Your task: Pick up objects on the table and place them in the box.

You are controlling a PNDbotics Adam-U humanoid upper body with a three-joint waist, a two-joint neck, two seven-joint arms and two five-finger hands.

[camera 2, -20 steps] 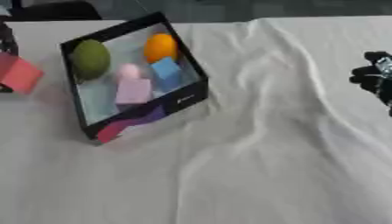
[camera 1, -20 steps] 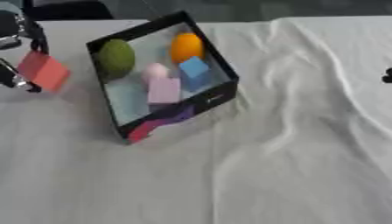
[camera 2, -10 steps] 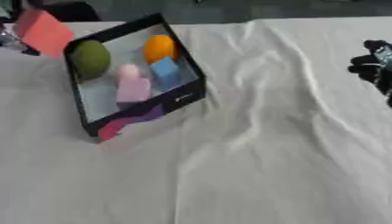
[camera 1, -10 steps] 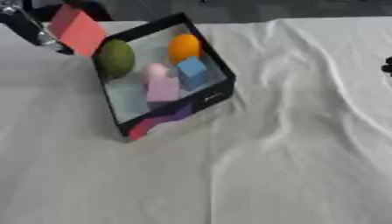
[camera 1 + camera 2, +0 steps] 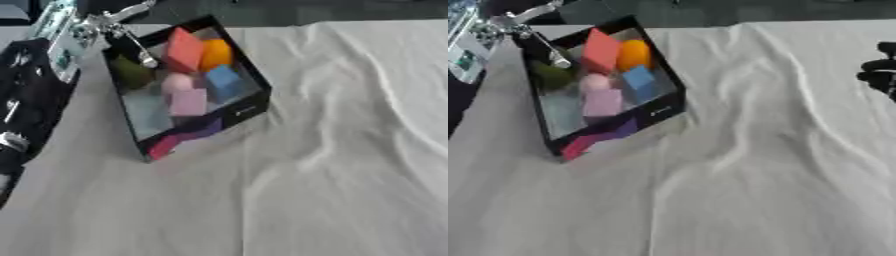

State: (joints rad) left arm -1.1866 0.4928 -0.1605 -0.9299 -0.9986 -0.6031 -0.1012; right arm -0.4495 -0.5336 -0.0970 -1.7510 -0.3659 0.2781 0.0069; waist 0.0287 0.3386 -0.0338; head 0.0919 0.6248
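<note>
The black box (image 5: pixel 247 107) lies askew on the white cloth at the upper left. Inside it are a green ball (image 5: pixel 131 74), an orange ball (image 5: pixel 217 52), a blue cube (image 5: pixel 223 80) and a pink block (image 5: pixel 186 100). A red block (image 5: pixel 184 49) stands tilted over the box's far part, beside the orange ball. My left hand (image 5: pixel 131 37) reaches over the box's far left corner, its silver fingers (image 5: pixel 147 59) straight and spread just left of the red block. My right hand (image 5: pixel 881 75) shows dark at the right edge, off the box.
My black left arm (image 5: pixel 31 100) covers the table's left side beside the box. The white cloth (image 5: pixel 332 165) is creased, with folds running from the box toward the lower right. A dark edge runs along the table's far side.
My left hand has carried the red block from left of the box to over its far part, and its fingers now stand beside the block. The camera has barely moved.
</note>
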